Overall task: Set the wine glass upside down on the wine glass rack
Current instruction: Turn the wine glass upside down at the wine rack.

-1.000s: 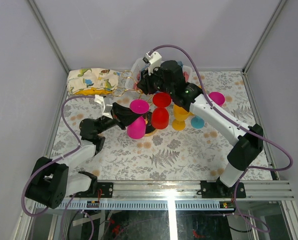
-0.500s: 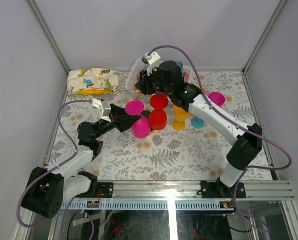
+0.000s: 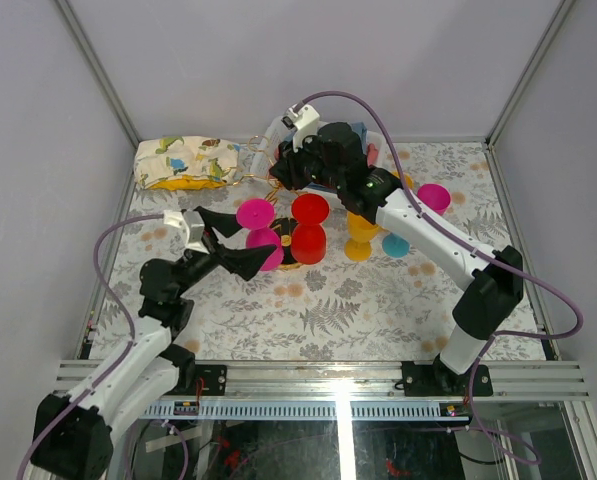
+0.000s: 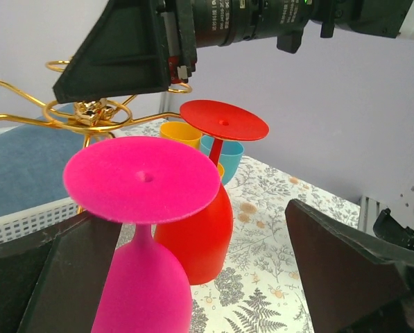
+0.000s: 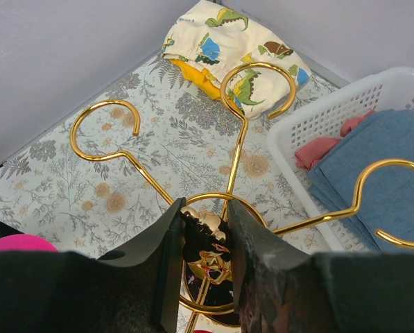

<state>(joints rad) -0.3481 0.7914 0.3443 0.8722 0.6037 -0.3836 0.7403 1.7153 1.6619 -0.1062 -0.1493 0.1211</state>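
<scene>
The pink wine glass stands upside down, foot up, just left of an upturned red glass. My left gripper is wide open, one finger on each side of the pink bowl without touching it. The gold wire wine glass rack rises behind both glasses, its loop-ended arms spreading above their feet. My right gripper is shut on the gold knob atop the rack's post. I cannot tell whether the pink glass rests on the rack's base.
A white basket of folded cloths stands at the back behind the rack. A dinosaur-print pouch lies back left. A yellow glass, a teal cup and a magenta glass stand right of the rack.
My left gripper has opened, let go of the pink glass and drawn back towards the near left. The glass shifted slightly left. The right gripper stayed on the rack.
</scene>
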